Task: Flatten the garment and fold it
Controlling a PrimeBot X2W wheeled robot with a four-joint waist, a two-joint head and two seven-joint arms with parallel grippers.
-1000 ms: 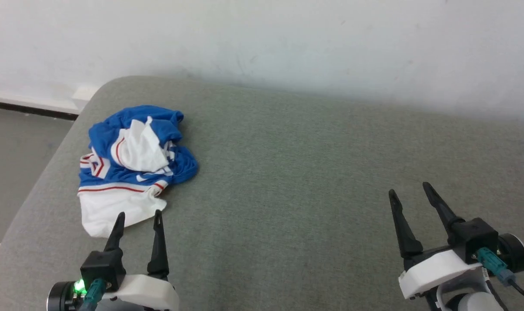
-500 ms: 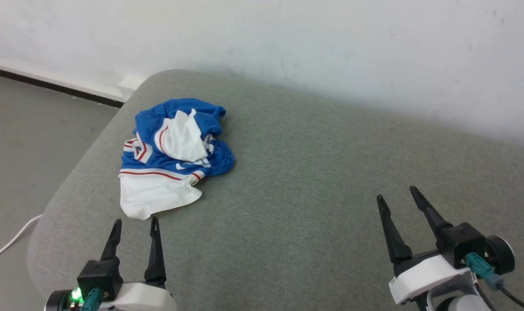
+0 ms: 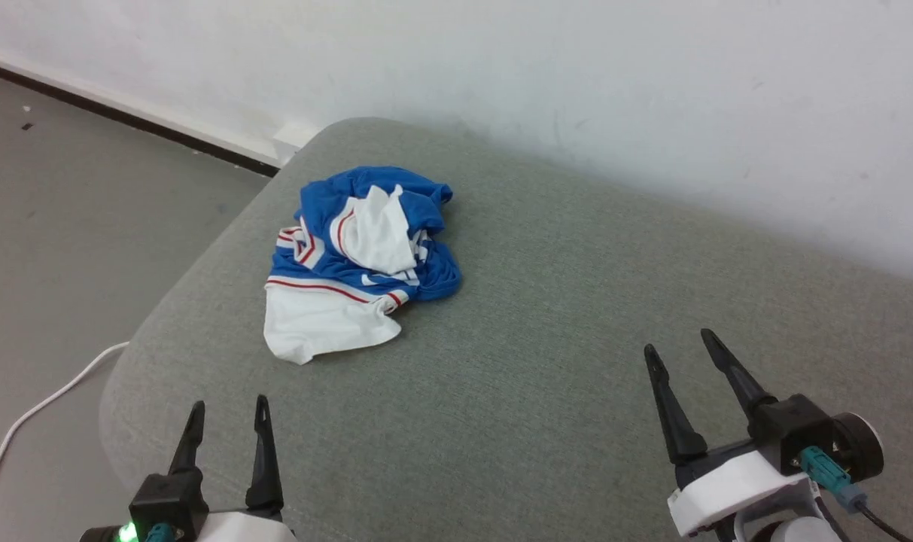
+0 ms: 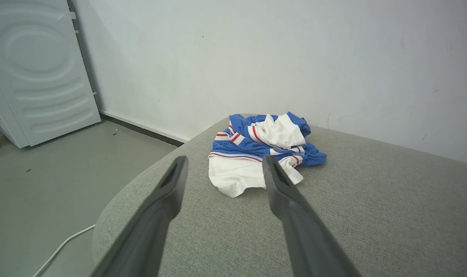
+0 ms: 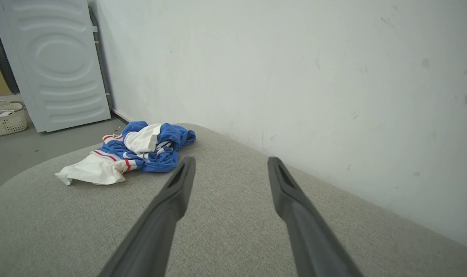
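Blue and white, the shirt point(image 3: 358, 256) lies crumpled near the padded surface's point(image 3: 546, 376) far left corner. Soft and light, it should drag easily; the near white sleeve point(image 3: 313, 331) offers a hold. Left pincer point(image 3: 228, 404) and right pincer point(image 3: 678, 340) gape, empty.

The crumpled garment point(image 3: 362, 263) buries much of itself in folds; its white logo point(image 3: 369, 279) is too small to read. Left of it, a white cable point(image 3: 57, 391) is cut off.

Grey fabric tabletop point(image 3: 576, 339) against a white wall point(image 3: 501, 68); white cable point(image 3: 50, 399) on the floor point(image 3: 87, 226); woven basket point(image 5: 6, 117) beside a white appliance point(image 5: 60, 65).
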